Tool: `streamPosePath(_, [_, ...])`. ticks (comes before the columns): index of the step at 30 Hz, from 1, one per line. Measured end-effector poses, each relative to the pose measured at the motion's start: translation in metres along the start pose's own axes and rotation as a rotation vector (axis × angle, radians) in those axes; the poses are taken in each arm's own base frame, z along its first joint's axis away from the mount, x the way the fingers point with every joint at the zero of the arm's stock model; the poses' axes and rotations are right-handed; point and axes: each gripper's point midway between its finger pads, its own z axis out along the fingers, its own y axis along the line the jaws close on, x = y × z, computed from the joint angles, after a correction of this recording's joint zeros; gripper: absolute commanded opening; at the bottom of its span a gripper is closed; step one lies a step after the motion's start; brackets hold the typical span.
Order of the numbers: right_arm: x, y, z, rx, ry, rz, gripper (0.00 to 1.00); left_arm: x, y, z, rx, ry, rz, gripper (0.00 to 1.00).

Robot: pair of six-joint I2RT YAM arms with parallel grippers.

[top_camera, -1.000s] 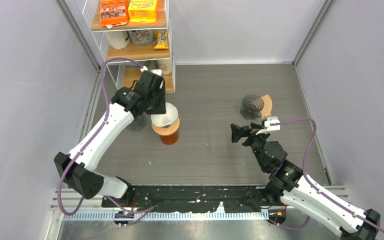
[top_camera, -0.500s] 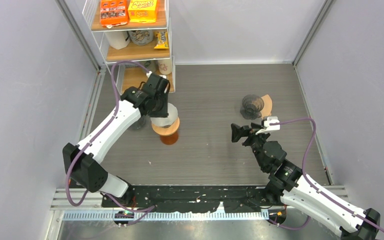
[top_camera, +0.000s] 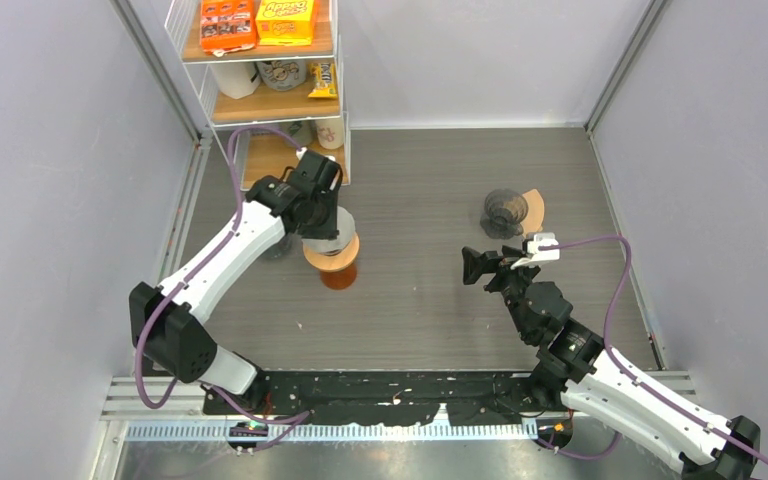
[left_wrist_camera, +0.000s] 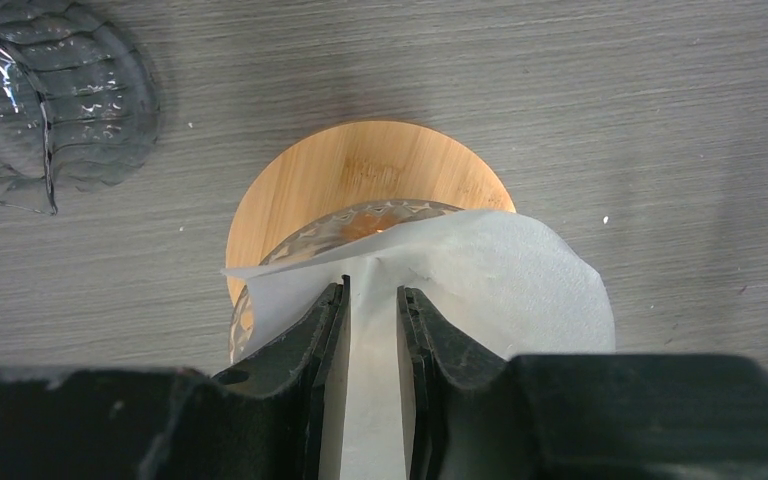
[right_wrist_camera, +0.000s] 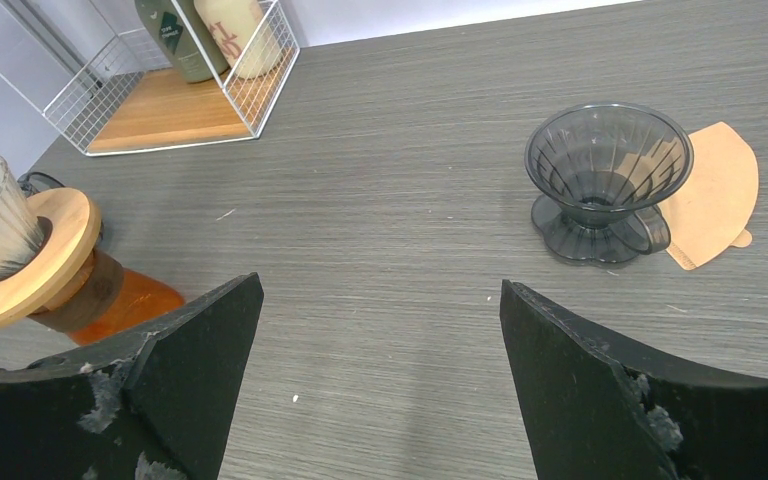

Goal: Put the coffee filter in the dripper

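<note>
A white paper coffee filter sits in the mouth of a glass dripper with a round wooden collar, on an amber carafe. My left gripper is right above it, jaws narrowly parted, with a creased strip of the filter between the fingers. In the top view the left gripper covers most of the filter. My right gripper is wide open and empty, hovering over bare table; it also shows in the top view.
A dark plastic dripper stands at the right beside a brown paper filter. A clear glass stands just left of the carafe. A wire shelf with boxes and bottles is at the back left.
My left arm has moved down over the carafe, bringing the white filter into the glass dripper and hiding more of it. The right arm has not moved.
</note>
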Motion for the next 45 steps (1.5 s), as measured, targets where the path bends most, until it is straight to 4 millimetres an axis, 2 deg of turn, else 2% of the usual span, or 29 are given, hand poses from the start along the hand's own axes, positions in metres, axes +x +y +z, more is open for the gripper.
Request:
streamPosePath(19, [0.0, 0.0, 0.0, 0.003, -0.001, 0.0, 0.95, 0.005, -0.002, 0.008, 0.015, 0.01, 0.001, 0.29])
streamPosePath(28, [0.0, 0.0, 0.0, 0.003, -0.001, 0.0, 0.95, -0.001, -0.003, -0.004, 0.034, -0.029, -0.003, 0.32])
streamPosePath(32, [0.001, 0.0, 0.0, 0.003, 0.001, -0.002, 0.95, -0.004, -0.005, -0.016, 0.062, -0.056, -0.007, 0.38])
streamPosePath(38, [0.002, -0.001, 0.001, 0.004, 0.005, -0.004, 0.95, -0.013, -0.012, -0.037, 0.124, -0.12, -0.016, 0.56])
streamPosePath(43, [0.003, -0.001, 0.001, 0.005, 0.009, -0.007, 0.95, -0.023, -0.014, -0.064, 0.175, -0.204, -0.026, 0.67])
streamPosePath(45, [0.004, -0.001, 0.002, 0.006, 0.012, -0.009, 0.96, -0.028, -0.014, -0.08, 0.201, -0.256, -0.031, 0.77])
